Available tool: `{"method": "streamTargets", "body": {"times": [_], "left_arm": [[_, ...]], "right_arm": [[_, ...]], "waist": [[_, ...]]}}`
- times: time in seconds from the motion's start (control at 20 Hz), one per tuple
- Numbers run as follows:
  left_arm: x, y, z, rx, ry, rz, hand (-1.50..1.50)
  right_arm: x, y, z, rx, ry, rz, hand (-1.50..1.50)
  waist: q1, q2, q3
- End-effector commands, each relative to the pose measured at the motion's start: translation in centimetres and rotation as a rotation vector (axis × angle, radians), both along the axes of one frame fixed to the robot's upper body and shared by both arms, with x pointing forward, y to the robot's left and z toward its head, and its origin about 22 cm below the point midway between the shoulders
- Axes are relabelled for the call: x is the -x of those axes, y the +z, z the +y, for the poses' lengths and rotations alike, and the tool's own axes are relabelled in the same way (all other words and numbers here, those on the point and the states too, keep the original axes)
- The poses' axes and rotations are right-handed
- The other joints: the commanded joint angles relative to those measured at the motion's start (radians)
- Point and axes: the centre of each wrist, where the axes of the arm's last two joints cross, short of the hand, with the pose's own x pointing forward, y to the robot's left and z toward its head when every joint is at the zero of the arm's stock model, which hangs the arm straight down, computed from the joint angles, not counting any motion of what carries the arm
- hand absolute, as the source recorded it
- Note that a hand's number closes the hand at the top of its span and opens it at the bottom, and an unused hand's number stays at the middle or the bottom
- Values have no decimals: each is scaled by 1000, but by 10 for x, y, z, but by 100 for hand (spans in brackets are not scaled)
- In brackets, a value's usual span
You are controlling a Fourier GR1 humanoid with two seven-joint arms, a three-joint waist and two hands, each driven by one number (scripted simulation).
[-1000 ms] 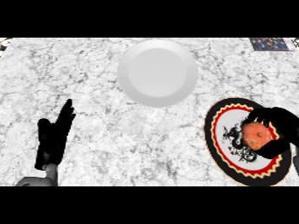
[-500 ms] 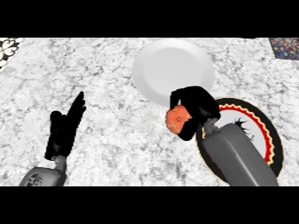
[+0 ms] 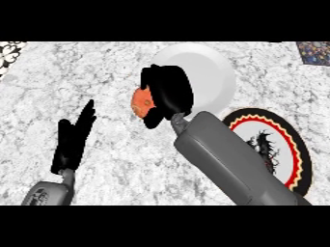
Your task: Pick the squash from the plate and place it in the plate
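Squash (image 3: 142, 102) is sitting in my right hand (image 3: 169, 91), fingers curling around it, at the white plate's (image 3: 211, 70) nine o'clock edge. Pickup from the patterned plate (image 3: 299, 154) at four o'clock looks done; I'm judging the move over the white plate and the release are remaining. Left hand (image 3: 74, 140) is resting open at eight o'clock.

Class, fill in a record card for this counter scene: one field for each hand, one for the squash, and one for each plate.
right hand: curled round the squash, at the white plate's left edge in the view
squash: orange, held, mostly hidden by the hand
left hand: open, fingers straight, holding nothing, lower left
white plate: plain, top centre, partly behind the right hand
patterned plate: black and red rim, lower right, partly behind the right forearm
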Motion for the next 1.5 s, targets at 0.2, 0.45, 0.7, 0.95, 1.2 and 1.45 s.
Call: {"method": "streamTargets", "body": {"times": [0.2,0.45,0.7,0.95,1.2,1.45], "left_arm": [[-1,6,12,-9,47,-11,0],[15,-5,24,-17,43,7,0],[9,5,9,-7,69,4,0],[3,1,9,-8,48,-13,0],[18,-8,1,1,62,-4,0],[13,-8,-6,-5,48,-13,0]], "right_arm": [[-13,51,38,-121,-189,-225,150],[-35,36,35,-146,-297,-180,150],[-59,30,21,-127,-338,-144,150],[-84,14,-5,-110,-360,-108,150],[-96,2,-22,-45,-366,2,150],[-100,-29,-52,-48,-325,163,150]], "waist": [[-44,-6,0],[-42,-2,0],[-60,-4,1],[-61,2,0],[-64,0,1],[-51,11,1]]}}
